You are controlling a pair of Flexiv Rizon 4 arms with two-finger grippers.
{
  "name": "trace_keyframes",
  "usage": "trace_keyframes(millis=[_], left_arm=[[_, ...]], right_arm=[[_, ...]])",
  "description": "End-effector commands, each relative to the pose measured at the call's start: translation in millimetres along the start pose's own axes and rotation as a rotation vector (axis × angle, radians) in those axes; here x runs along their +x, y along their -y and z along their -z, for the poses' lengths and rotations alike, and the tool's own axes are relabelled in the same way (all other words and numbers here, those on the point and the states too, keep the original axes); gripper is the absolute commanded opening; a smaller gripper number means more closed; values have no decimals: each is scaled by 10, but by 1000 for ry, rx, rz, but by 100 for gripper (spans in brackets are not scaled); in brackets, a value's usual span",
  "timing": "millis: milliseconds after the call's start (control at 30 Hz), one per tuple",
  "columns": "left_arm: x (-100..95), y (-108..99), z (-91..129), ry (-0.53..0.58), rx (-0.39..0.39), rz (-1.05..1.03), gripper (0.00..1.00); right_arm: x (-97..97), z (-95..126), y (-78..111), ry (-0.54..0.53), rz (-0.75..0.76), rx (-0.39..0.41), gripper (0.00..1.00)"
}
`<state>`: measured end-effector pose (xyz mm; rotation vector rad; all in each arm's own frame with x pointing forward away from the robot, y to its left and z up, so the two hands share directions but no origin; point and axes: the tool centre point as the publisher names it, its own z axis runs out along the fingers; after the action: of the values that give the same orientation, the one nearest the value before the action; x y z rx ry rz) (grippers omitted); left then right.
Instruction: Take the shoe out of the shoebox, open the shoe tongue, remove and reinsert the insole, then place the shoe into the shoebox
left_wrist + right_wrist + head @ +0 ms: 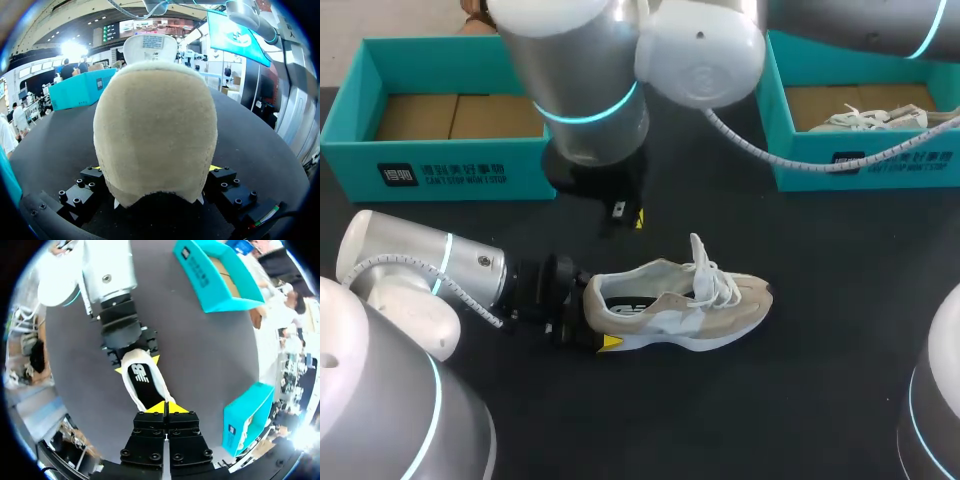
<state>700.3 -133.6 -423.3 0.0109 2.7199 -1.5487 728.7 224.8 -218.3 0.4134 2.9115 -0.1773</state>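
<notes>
1. The shoe (pixel 670 310) lies on its sole in the middle of the black worktop (pixel 800 400), outside both boxes, with its laces loose and its dark insole showing.
2. The left hand (pixel 592 318) pinches the shoe's heel from both sides.
3. The right hand (pixel 165 407) hangs above the shoe with its yellow tips pressed together, seemingly on nothing.
4. The left box (pixel 450 165) shows only its cardboard floor.
5. The right box (pixel 860 165) holds a second shoe (pixel 865 118).

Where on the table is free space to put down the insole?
Bare table lies on the shoe's near side, and between its toe and the right shoebox. It is crowded at the heel, clamped by the left gripper.
</notes>
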Motion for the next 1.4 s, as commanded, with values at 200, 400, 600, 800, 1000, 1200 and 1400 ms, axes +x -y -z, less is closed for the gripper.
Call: trace_keyframes(millis=[200, 400, 600, 800, 1000, 1200, 1400], left_arm=[[-4, -12, -3, 0, -3, -1, 0], [-4, -12, -3, 0, -3, -1, 0], [-4, -12, -3, 0, -3, -1, 0], [-4, -12, -3, 0, -3, -1, 0], [-4, -12, -3, 0, -3, -1, 0], [-4, -12, -3, 0, -3, -1, 0], [-4, -12, -3, 0, -3, -1, 0]], right_arm=[[-75, -22, 10, -184, 278, 26, 0], [-75, -22, 10, -184, 278, 26, 0], [51, -246, 108, -140, 203, -33, 0], [170, -485, 162, -164, 194, -33, 0], [273, -775, 126, -176, 212, -29, 0], [321, -1016, 73, -201, 244, -49, 0], [385, -1242, 51, -230, 257, -55, 0]])
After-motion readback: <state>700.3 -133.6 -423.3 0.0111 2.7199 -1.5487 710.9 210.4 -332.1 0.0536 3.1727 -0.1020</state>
